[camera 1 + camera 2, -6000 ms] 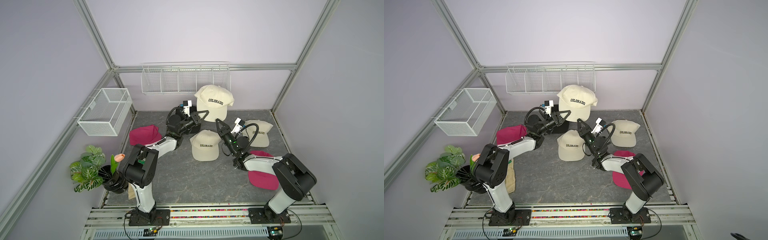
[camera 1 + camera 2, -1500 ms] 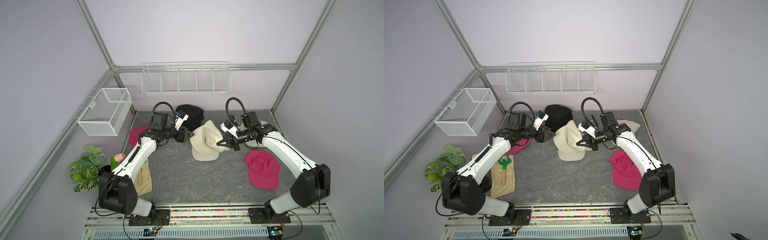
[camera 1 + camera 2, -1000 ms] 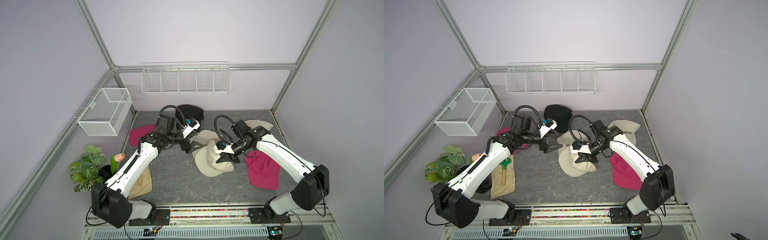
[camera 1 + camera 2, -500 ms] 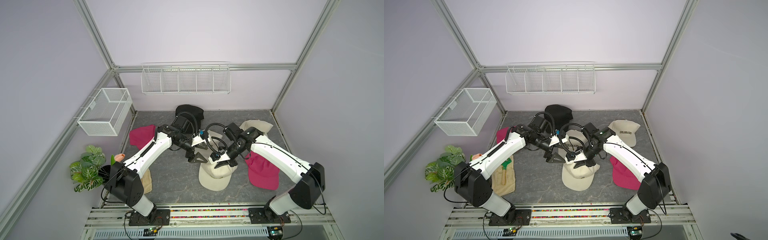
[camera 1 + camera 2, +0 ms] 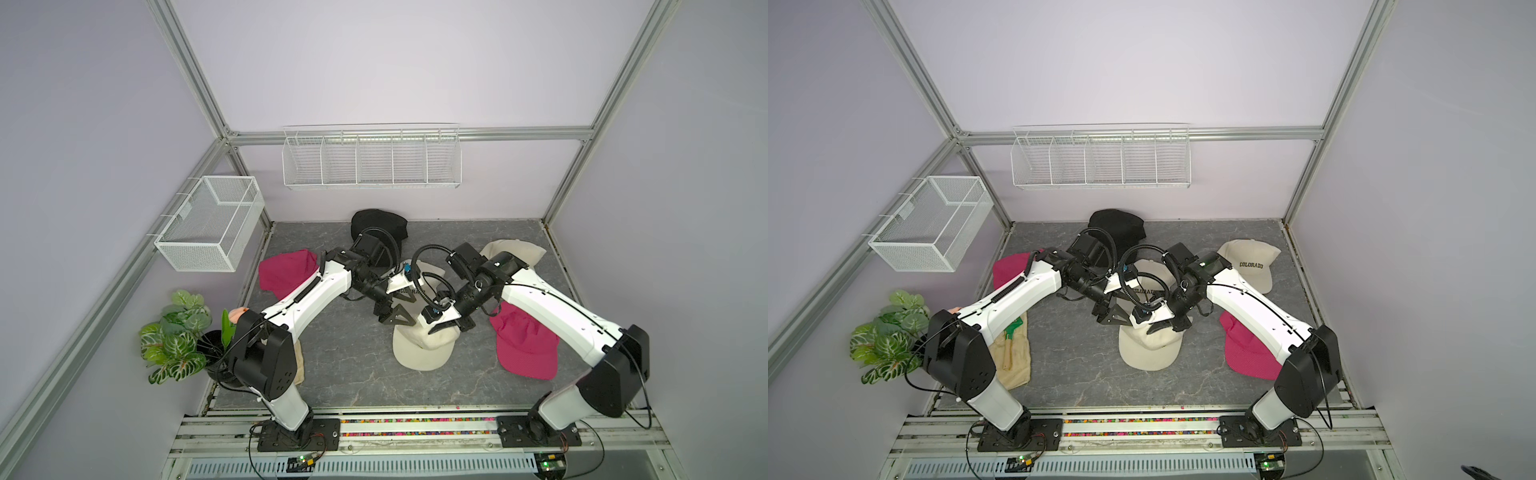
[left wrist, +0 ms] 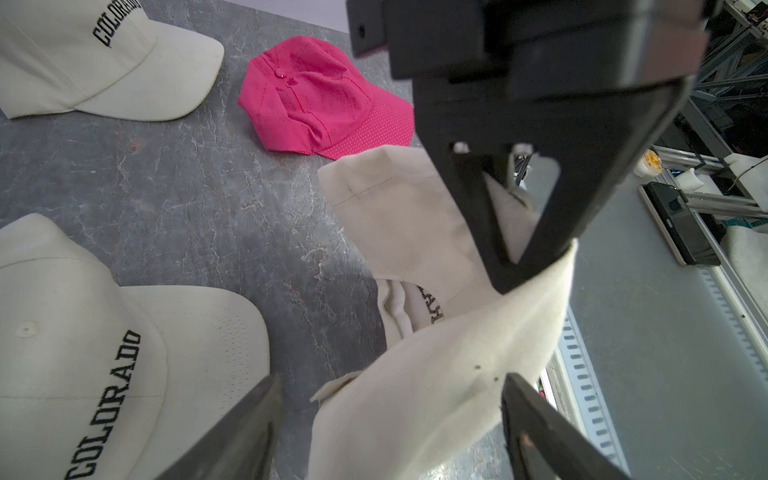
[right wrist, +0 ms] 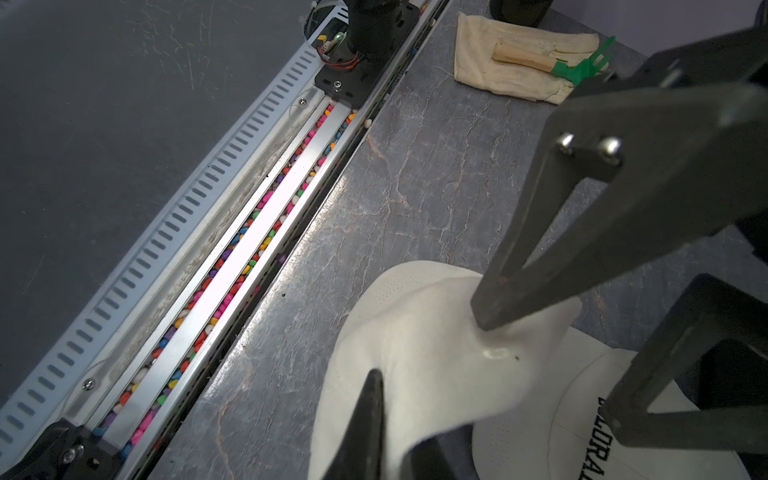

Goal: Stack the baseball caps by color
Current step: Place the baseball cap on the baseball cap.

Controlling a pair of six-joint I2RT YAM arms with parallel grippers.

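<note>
Cream-cap stacking is judged in hand: a cream cap (image 5: 419, 353), between the counter's (image 5: 332, 365) middle and front edge, is pinched in the closed right claw (image 5: 442, 328), the left claw (image 5: 395, 318) is spread wide and empty beside it, and placement upon the lettered cream cap (image 6: 83, 332) behind is called for.

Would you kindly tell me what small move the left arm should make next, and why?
Probably close the left tool on the held cream cap: its jaws stand open astride the crumpled fabric, and only the right tool pinches it, so a second grip would steady it.
</note>
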